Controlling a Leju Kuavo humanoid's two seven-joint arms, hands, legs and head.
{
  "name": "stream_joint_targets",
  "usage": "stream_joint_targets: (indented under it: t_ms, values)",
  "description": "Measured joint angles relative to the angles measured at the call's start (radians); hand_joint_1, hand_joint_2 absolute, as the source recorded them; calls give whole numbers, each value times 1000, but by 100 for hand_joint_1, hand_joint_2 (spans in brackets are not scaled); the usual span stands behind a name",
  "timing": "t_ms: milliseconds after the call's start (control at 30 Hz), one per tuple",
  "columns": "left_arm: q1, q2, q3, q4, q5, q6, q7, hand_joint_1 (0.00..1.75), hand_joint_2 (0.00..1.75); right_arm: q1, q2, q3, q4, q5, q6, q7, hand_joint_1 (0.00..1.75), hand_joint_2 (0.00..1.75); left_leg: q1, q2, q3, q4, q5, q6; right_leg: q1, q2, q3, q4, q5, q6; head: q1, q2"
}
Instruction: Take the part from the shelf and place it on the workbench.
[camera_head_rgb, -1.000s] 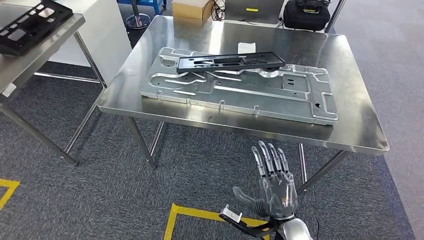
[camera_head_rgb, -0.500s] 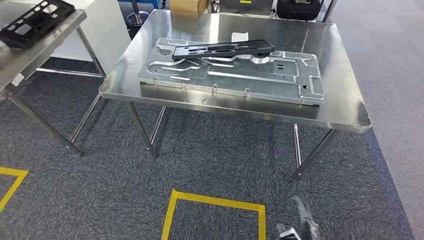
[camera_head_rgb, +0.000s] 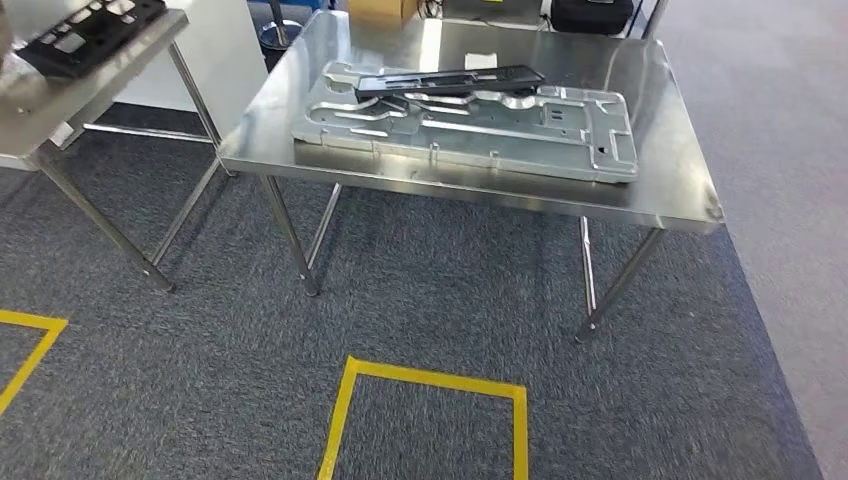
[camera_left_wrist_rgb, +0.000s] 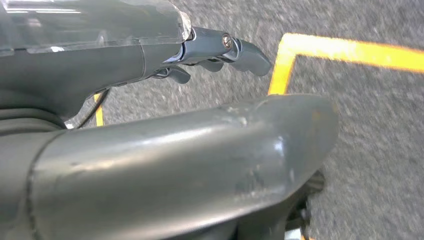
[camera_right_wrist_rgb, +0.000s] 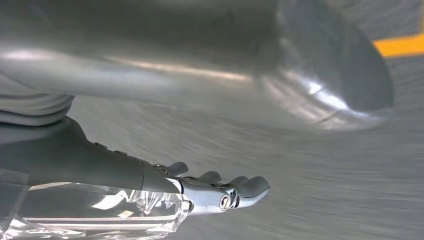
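Black part (camera_head_rgb: 450, 79) on workbench (camera_head_rgb: 660, 190), fully in view, left robot hand (camera_left_wrist_rgb: 150, 145) and right robot hand (camera_right_wrist_rgb: 165, 195) empty, fingers extended

Bright even overhead light, glare on the shiny steel table (camera_head_rgb: 660, 150), motion-blurred grey carpet floor (camera_right_wrist_rgb: 320, 170) in right wrist view.

The head view looks forward and down from high on the body at a steel workbench (camera_head_rgb: 660, 190) some way ahead, a second table (camera_head_rgb: 40, 130) at the picture's left edge, and yellow floor tape (camera_head_rgb: 430, 380) on grey carpet in the foreground. Each wrist view sits close behind its own hand, the left hand (camera_left_wrist_rgb: 165, 145) and the right hand (camera_right_wrist_rgb: 200, 85), and faces the floor at short range. All three views share the carpet with yellow tape.
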Motion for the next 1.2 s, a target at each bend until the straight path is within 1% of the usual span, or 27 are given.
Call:
stream_joint_targets:
  t_ms: [100,133,167,200,267,333,367,400,467,500,533,600,633,667,700,767,800,867,900,933,967,1000,1033,1100,1133,1167,1200]
  values:
    - [2,0,7,0,-2,3,-3,0,0,-22,-13,-86,99,1,-18,94,0,0,1,0,-48,0,41,10,-6,7,-41,156,-155,11,8,0]
    - [3,-1,10,0,-3,3,-4,0,0,-28,-17,-104,124,7,-18,117,0,0,1,-2,-67,2,54,8,-7,8,-46,210,-177,14,9,0]
    - [3,-1,13,0,-4,3,-5,0,0,-35,-21,-118,146,14,-13,135,0,0,0,-5,-85,4,68,6,-9,8,-39,241,-171,15,9,0]
    - [4,-1,15,0,-4,3,-5,0,0,-41,-24,-128,164,22,-7,148,0,0,1,-10,-104,7,81,3,-10,10,-16,240,-145,14,10,0]
    - [2,-2,17,0,-6,3,-5,0,0,-51,-30,-143,194,38,15,164,0,0,2,-24,-138,14,105,-5,-11,32,81,145,-95,8,10,0]
    - [-1,-4,17,0,-8,4,-5,0,0,-57,-36,-150,216,59,43,170,0,0,-1,-41,-160,21,128,-15,-8,72,199,-9,-108,-4,10,0]
    - [-3,-4,18,0,-10,4,-6,0,0,-58,-39,-152,225,72,57,171,0,0,-3,-49,-167,22,140,-20,-6,85,234,-62,-123,-10,10,0]
    - [-2,-4,18,0,-12,6,-6,0,0,-59,-41,-152,234,82,69,171,0,0,-5,-58,-172,20,152,-27,-3,84,248,-90,-130,-16,10,0]
    - [3,-3,20,-1,-14,9,-6,0,0,-63,-45,-152,249,96,82,170,0,0,-2,-65,-185,22,158,-38,-4,60,234,-93,-116,-32,10,0]
    - [5,-3,21,-1,-15,10,-6,0,0,-65,-46,-152,254,99,85,171,0,0,0,-58,-195,39,134,-42,-5,47,223,-92,-105,-43,8,0]
    - [7,-2,22,-1,-16,11,-6,0,0,-65,-48,-152,259,101,87,171,0,0,3,-46,-208,77,87,-45,-7,32,210,-92,-93,-51,5,0]
    - [7,-3,22,-1,-17,11,-6,0,0,-63,-50,-153,265,102,88,171,0,0,6,-26,-236,202,-24,-56,-3,3,179,-87,-72,-60,0,0]
    - [7,-3,22,-1,-17,11,-6,0,0,-63,-51,-153,269,103,88,171,0,0,8,-22,-245,268,-53,-61,-1,-11,160,-82,-62,-59,-1,0]
    - [8,-3,22,0,-17,12,-6,0,0,-63,-52,-153,271,105,89,171,0,0,10,-20,-244,314,-50,-66,0,-24,141,-76,-55,-58,-1,0]
    - [8,-4,22,0,-18,13,-6,0,0,-63,-52,-153,274,108,91,171,0,0,11,-18,-231,334,-22,-69,1,-36,121,-68,-47,-57,-2,0]
    - [8,-4,22,-1,-20,19,-6,0,0,-64,-53,-153,277,120,100,171,0,0,12,-1,-155,276,39,-67,2,-58,85,-49,-36,-50,-2,0]
    - [7,-4,22,-1,-21,22,-7,0,0,-65,-53,-152,279,128,104,172,0,0,10,21,-92,203,38,-63,3,-67,72,-38,-32,-46,-2,0]
    - [2,-4,22,-1,-24,29,-9,0,0,-65,-53,-150,283,145,112,178,0,0,4,57,8,60,-14,-49,6,-86,59,-19,-26,-35,-3,0]
    - [0,-3,22,-1,-25,31,-10,0,0,-66,-53,-149,285,154,114,184,0,0,0,62,29,19,-35,-40,6,-96,55,-15,-21,-28,-2,0]
    - [0,-3,23,-1,-26,34,-11,0,0,-67,-53,-148,287,162,116,192,0,0,-2,55,28,4,-41,-29,5,-108,53,-13,-15,-22,-2,0]
    - [2,-4,23,-1,-26,36,-11,0,0,-69,-54,-146,288,171,118,200,0,0,-1,47,22,1,-34,-19,2,-107,51,-10,-14,-14,-3,0]
    - [5,-5,23,-1,-27,36,-10,0,0,-69,-54,-143,290,180,120,208,0,0,-1,39,16,-2,-25,-11,-1,-91,44,4,-26,-8,-2,0]
    - [7,-6,24,-1,-27,38,-10,0,0,-68,-55,-139,291,191,121,216,0,0,1,31,9,-5,-15,-4,-4,-66,32,34,-53,-2,-1,0]
    - [8,-7,24,-1,-28,39,-9,0,0,-62,-56,-131,296,212,124,232,0,0,1,14,-10,-4,1,5,-9,-11,-11,146,-132,6,1,0]
    - [8,-7,24,-1,-29,40,-9,0,0,-59,-56,-126,298,221,124,238,0,0,0,3,-20,-2,8,6,-9,1,-32,203,-162,7,1,0]
    - [8,-7,25,-1,-29,40,-9,0,0,-56,-56,-121,300,229,124,243,0,0,-1,-9,-29,-1,13,6,-9,7,-40,238,-174,8,1,0]
    - [9,-7,25,-1,-29,40,-9,0,0,-54,-56,-117,302,234,125,247,0,0,-2,-22,-36,1,18,5,-9,10,-31,237,-167,7,1,0]
